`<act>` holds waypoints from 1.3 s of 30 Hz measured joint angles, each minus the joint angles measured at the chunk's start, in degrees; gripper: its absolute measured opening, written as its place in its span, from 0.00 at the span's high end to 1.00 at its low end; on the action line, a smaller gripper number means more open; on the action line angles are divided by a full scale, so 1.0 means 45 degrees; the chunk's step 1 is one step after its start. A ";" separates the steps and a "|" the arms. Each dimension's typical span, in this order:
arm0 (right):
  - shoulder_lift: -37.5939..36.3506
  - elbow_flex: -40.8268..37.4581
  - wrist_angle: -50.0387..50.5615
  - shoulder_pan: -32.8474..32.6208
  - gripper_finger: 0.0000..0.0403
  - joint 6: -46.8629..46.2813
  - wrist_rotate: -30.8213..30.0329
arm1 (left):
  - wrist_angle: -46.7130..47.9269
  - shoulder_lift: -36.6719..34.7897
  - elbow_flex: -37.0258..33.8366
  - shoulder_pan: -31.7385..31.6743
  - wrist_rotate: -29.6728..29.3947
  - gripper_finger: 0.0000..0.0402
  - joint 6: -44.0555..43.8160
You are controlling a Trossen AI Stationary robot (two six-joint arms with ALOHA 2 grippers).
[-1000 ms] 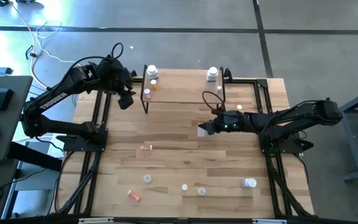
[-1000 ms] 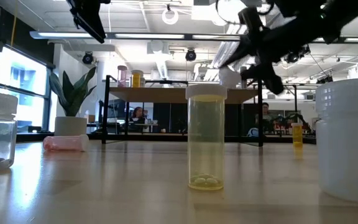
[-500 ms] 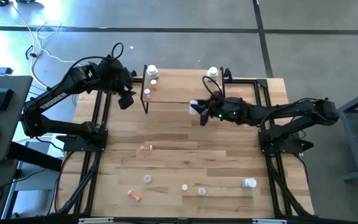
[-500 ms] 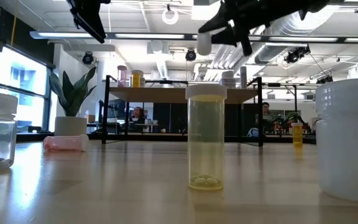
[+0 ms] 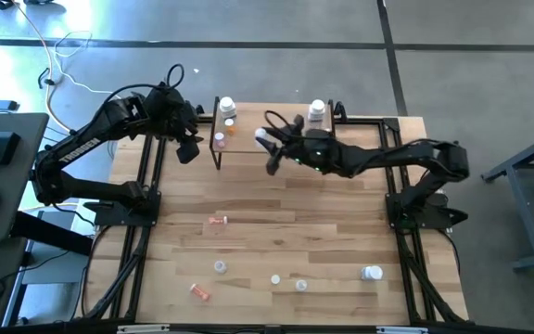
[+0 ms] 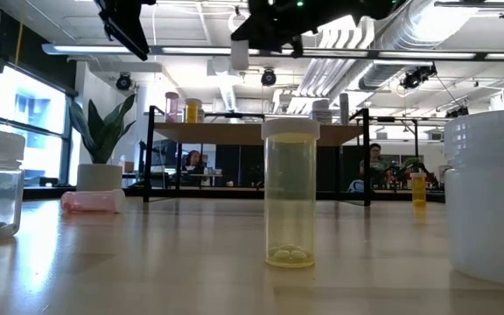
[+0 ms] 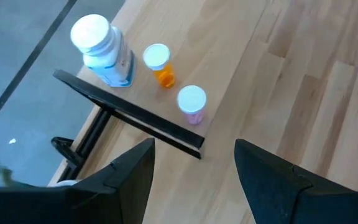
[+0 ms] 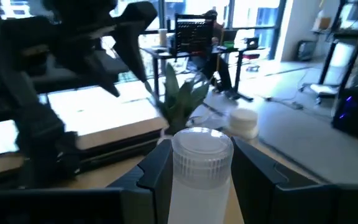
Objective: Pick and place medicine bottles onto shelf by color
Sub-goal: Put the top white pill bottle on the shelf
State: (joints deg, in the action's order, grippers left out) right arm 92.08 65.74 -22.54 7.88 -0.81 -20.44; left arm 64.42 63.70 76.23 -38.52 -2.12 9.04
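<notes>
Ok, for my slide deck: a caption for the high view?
Right claw carries a white-capped bottle over the shelf; left claw open.

Desk point(image 5: 276, 232): light wood planks. Shelf point(image 5: 276, 137): pale wood on black legs. White-capped bottle point(image 7: 101, 50), orange vial point(image 7: 160, 65) and pink vial point(image 7: 192, 104) are seen on it. Fingers point(image 7: 272, 180) are black; clear white-capped bottle point(image 8: 201, 174) is held.

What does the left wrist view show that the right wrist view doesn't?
Left wrist only: two capped bottles standing at the shelf's end, an orange one and a pink one, past the open left tool. Right wrist only: a white-capped bottle clamped in the right tool, the left arm beyond it. Both: light-wood surface, a large white bottle.
</notes>
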 joint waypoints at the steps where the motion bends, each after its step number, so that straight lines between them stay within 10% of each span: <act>1: 0.0274 0.0263 -0.0039 0.0044 0.71 0.0212 -0.0143 | 0.0004 0.0000 0.0000 0.0003 0.0032 0.48 -0.0007; 39: 0.4234 0.1472 -0.1866 0.2475 0.71 0.0562 0.0059 | -0.0003 0.0000 0.0003 0.0003 -0.0005 0.48 0.0107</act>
State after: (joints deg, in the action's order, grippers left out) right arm 111.13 72.36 -30.94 19.01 1.72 -20.17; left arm 64.40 63.70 76.24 -38.50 -2.14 9.52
